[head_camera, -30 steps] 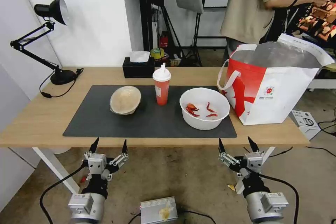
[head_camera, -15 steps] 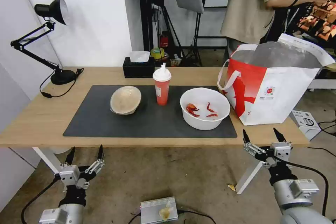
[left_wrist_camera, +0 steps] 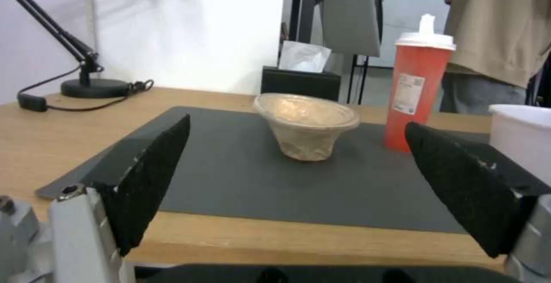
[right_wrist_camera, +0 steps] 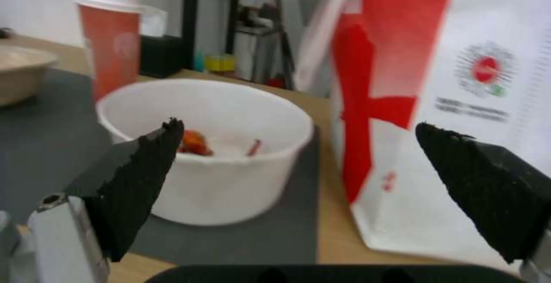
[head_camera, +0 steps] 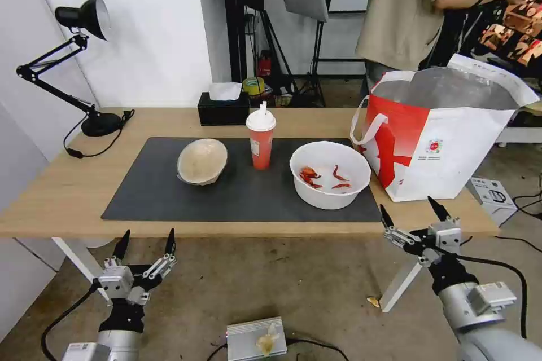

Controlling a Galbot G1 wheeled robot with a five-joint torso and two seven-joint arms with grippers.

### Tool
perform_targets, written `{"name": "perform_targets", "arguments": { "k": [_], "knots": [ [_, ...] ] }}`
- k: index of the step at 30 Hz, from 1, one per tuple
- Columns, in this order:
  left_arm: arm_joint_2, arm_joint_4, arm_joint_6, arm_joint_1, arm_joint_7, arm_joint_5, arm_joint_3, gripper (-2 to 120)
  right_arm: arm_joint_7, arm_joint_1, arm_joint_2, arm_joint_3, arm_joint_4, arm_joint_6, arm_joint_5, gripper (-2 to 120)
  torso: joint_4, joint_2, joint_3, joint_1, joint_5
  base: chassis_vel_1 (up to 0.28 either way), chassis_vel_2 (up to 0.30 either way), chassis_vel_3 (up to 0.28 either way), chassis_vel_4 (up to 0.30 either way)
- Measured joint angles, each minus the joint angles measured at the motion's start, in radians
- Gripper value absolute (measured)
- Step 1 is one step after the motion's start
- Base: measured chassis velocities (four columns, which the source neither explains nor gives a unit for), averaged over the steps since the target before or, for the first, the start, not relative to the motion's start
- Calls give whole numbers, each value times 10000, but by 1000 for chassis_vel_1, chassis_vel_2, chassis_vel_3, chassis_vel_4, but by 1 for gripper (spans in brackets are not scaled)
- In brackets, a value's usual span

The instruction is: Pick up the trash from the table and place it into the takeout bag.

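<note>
Right gripper [head_camera: 411,213] lower right, fingers spread, empty, at the table [head_camera: 56,192] edge | white bowl [head_camera: 329,174] centre-right on mat, beside takeout bag [head_camera: 446,135] | you probably want one finger inside its near rim | left gripper [head_camera: 145,241] lower left, spread, idle.

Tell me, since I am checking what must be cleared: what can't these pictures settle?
- Red cup with white lid: contents hidden by its lid, every view.
- Red-and-white foil-lined takeout bag: floor hidden by its front wall, head view.
- Beige paper-like bowl: leftovers unclear, left wrist view.
</note>
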Motion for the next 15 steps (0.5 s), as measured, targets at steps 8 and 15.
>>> {"name": "perform_targets", "arguments": {
  "k": [8, 15],
  "knots": [
    [-11, -108, 83, -105, 101, 188, 185, 100, -302, 727, -1810, -360, -138, -413, 954, 100, 2, 0, 0, 0, -2, 0, 0, 0, 0],
    [-41, -153, 308, -263, 150, 271, 317, 100, -612, 1316, -3107, -598, -344, -508, 1596, 100, 0, -1, 1, 0, 0, 0, 0, 0, 0]
  ]
}}
